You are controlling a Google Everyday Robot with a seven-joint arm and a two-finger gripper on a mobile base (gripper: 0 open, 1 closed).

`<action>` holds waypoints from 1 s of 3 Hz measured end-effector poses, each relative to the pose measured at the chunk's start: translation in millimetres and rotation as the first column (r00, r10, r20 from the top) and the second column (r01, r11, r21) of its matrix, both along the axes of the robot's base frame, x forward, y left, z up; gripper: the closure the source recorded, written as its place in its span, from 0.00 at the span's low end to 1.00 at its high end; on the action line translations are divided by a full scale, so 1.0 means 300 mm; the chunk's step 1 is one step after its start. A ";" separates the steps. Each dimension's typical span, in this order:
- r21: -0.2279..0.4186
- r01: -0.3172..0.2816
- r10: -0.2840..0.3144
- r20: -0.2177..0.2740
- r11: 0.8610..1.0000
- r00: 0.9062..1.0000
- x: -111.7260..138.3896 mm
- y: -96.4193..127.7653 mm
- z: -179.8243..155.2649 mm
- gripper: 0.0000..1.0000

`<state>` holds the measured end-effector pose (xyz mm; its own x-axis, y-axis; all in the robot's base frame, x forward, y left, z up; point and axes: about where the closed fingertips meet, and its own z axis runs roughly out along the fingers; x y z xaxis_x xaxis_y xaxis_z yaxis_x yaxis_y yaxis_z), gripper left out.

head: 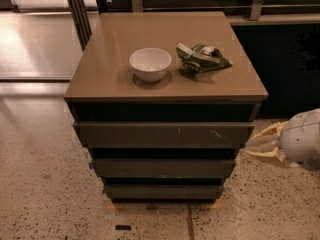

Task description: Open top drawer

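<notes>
The top drawer point(162, 134) is the widest dark grey-brown front of the cabinet, with small pale scratches right of its middle. It sits closed under the brown cabinet top point(110, 64), and none of its interior shows. My gripper point(252, 145) is low at the right, just beside the drawer's right end and at its height. Its pale fingers point(265, 140) lie close together and point left toward the drawer's corner. They hold nothing.
A white bowl point(150, 63) and a crumpled green packet point(201, 58) lie on the cabinet top. Two narrower dark drawer fronts point(164, 168) sit below the top drawer. A dark cabinet wall point(285, 69) stands at the right and a metal post point(77, 11) at the back left.
</notes>
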<state>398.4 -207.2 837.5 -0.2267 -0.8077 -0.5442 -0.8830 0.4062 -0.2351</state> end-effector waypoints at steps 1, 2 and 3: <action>0.081 0.041 -0.047 0.076 0.996 0.996 -0.015 0.014 -0.096 1.00; 0.213 0.105 -0.145 0.184 0.971 0.972 0.018 0.016 -0.178 1.00; 0.357 0.153 -0.271 0.308 0.921 0.912 0.149 -0.016 -0.190 1.00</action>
<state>443.0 -211.9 780.6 -0.1233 -0.5311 -0.8383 -0.6541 0.6788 -0.3338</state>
